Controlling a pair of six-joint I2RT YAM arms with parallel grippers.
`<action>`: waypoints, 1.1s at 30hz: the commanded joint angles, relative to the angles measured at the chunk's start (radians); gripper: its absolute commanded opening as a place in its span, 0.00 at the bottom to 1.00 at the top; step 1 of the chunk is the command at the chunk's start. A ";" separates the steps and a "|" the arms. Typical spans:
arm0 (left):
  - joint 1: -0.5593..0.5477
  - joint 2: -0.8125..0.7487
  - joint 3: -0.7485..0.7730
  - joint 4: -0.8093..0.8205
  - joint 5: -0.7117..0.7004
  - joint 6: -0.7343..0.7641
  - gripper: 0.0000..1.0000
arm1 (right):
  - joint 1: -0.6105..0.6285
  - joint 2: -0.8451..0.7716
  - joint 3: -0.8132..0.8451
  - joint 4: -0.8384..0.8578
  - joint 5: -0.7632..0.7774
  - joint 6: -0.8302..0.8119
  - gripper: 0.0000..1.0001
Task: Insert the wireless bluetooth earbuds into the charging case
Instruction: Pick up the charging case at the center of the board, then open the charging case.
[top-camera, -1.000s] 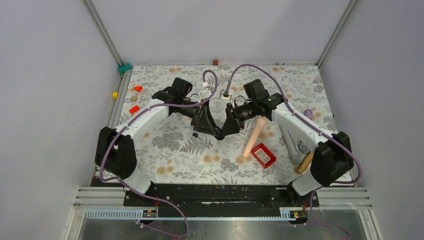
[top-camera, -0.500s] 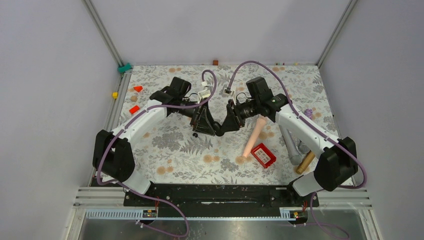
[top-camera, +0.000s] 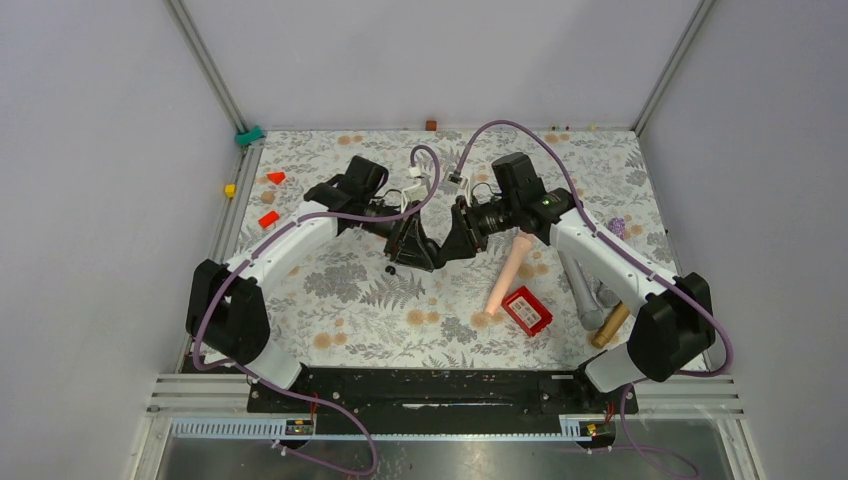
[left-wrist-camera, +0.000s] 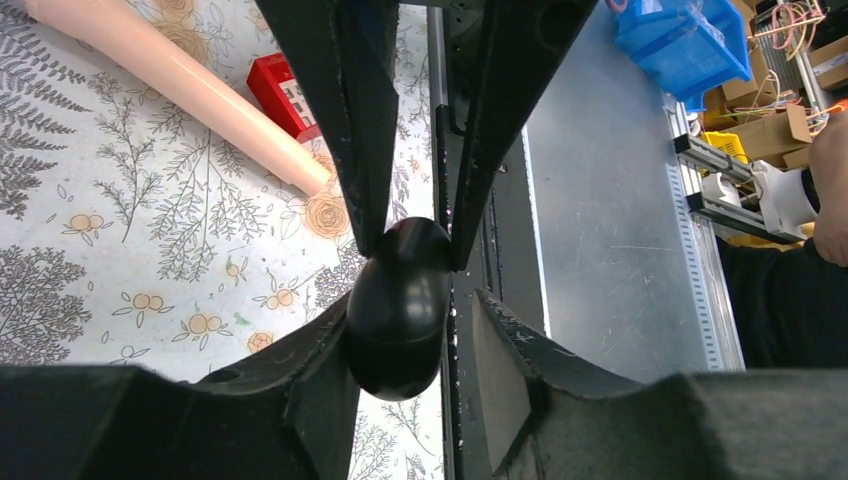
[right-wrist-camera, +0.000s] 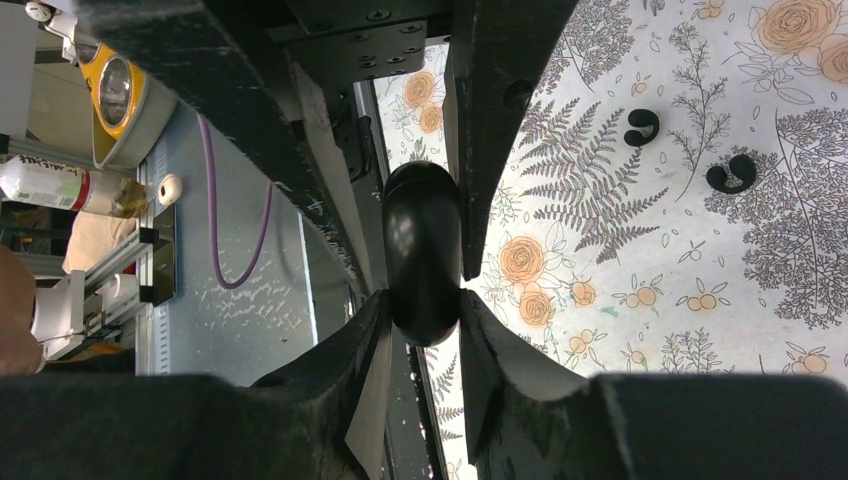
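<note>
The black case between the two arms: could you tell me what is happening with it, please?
The right gripper has its jaws closed on the charging case, holding it, and the left gripper is closing its jaws around it. The two earbuds lie loose on the floral table, not yet in the case.
</note>
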 joint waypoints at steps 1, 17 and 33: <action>-0.001 -0.040 0.007 0.028 0.003 0.019 0.39 | 0.003 0.008 -0.005 0.032 0.013 0.008 0.24; -0.002 -0.046 0.004 0.028 0.009 0.021 0.02 | 0.004 0.005 -0.004 0.032 0.057 0.001 0.33; -0.001 -0.062 -0.001 0.028 0.019 0.032 0.00 | -0.047 -0.090 -0.004 0.036 0.241 -0.027 0.45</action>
